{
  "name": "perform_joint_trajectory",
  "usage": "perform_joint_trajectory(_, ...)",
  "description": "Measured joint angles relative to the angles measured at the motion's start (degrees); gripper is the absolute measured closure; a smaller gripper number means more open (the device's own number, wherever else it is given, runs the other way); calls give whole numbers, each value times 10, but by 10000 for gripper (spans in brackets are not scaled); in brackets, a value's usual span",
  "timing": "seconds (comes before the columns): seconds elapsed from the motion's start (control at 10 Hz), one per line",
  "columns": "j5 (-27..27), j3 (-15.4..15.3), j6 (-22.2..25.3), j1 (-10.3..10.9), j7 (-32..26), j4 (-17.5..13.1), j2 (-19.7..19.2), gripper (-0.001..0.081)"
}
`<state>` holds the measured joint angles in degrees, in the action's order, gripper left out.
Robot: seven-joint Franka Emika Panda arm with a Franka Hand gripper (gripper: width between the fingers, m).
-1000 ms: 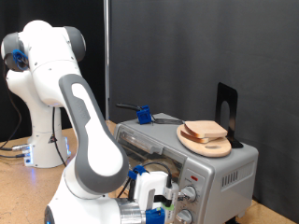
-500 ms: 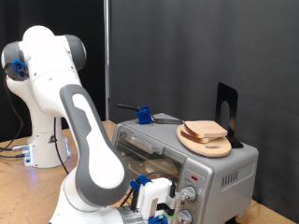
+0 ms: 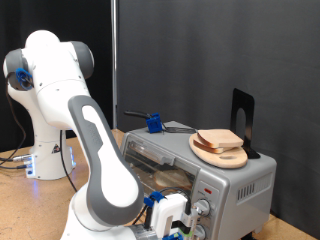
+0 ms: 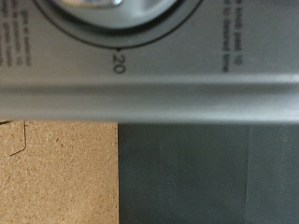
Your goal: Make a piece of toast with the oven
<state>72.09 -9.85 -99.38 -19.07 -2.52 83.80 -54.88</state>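
**Gripper at the oven's knob panel; bread sits on top of the oven**

The white and grey jointed robot arm (image 3: 85,130) rises from its base at the exterior view's left of the oven and bends down across the oven's front. The boxy silver-grey countertop toaster oven (image 3: 235,185) stands on a pale wooden table (image 3: 25,205), its glass-fronted door facing the arm. On the oven's roof lies a round wooden plate (image 3: 220,153) carrying two stacked pale tan, brown-crusted slices of bread (image 3: 220,139). A black upright stand (image 3: 242,115) is on the roof just behind the plate, and a small blue object (image 3: 154,123) sits on the roof's far edge. The gripper (image 3: 172,218) is low at the oven's front, just beside the round silver knobs (image 3: 203,208). Whether its fingers are parted or closed cannot be told. The wrist view shows a dial edge (image 4: 117,19) with the marking "20", very close.
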Motion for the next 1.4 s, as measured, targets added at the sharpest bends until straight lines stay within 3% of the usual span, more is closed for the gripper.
perform_joint_trajectory(0.1,0,0,-1,1,-1,-2,-3,94)
perform_joint_trajectory(0.2,0,-1,-2,2,-6,-3,-4,94)
perform_joint_trajectory(0.3,0,-1,-2,2,-13,-2,-5,285)
perform_joint_trajectory(0.4,0,-1,-2,2,-20,-2,-5,285)
perform_joint_trajectory(0.5,0,-1,-2,2,-26,0,-5,420)
perform_joint_trajectory(0.6,1,-1,1,1,-28,0,-3,420)
perform_joint_trajectory(0.7,0,-1,6,1,-28,0,0,605)
perform_joint_trajectory(0.8,0,-1,5,1,-28,1,1,711)
perform_joint_trajectory(1.1,5,-2,-7,2,-49,12,9,711)
perform_joint_trajectory(1.4,36,-6,-49,2,-163,57,37,711)
